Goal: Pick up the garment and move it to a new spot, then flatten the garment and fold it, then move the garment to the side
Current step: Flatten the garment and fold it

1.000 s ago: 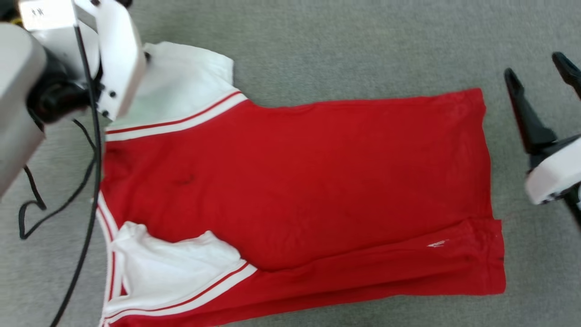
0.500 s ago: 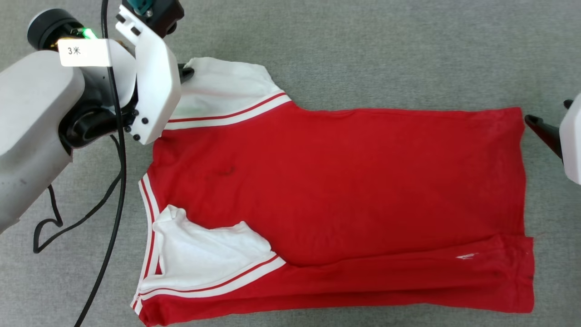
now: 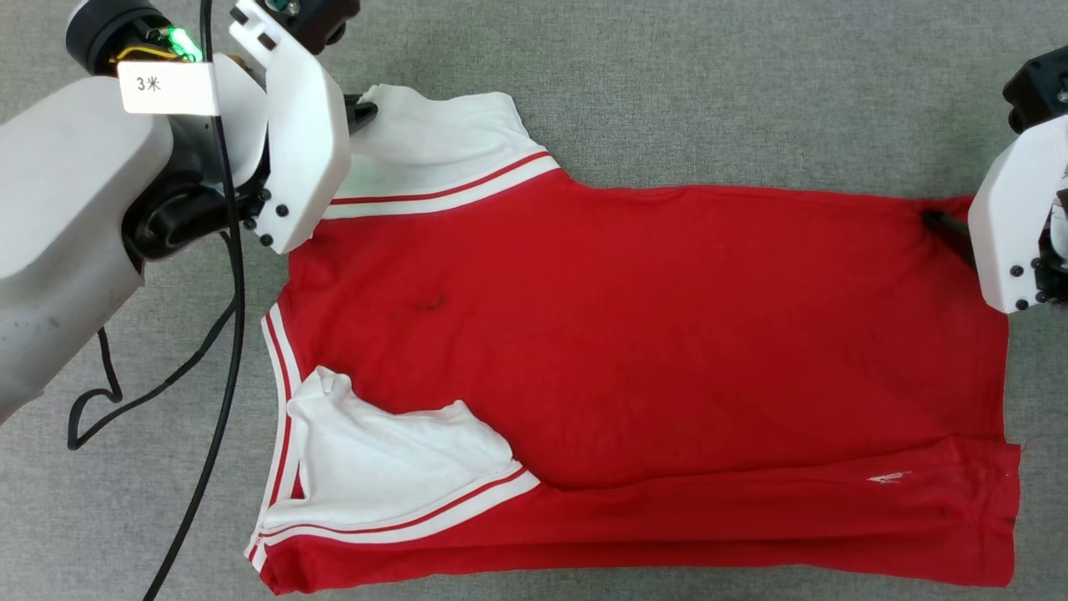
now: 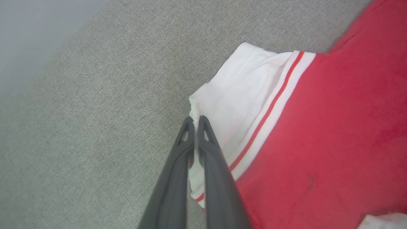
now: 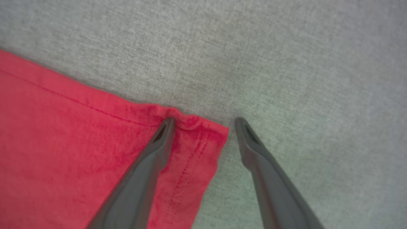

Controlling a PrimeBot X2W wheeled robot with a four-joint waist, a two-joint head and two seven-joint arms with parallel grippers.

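While left pincer clamps garment sleeve, right pincer angled down, spread astride hem corner.

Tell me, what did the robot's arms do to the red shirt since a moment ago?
The right gripper came in from beside the shirt to its hem corner, open, one finger on the cloth, the other over the carpet. Nothing was newly grabbed or let go. The left gripper stayed shut on the white sleeve, and the shirt stayed spread out.
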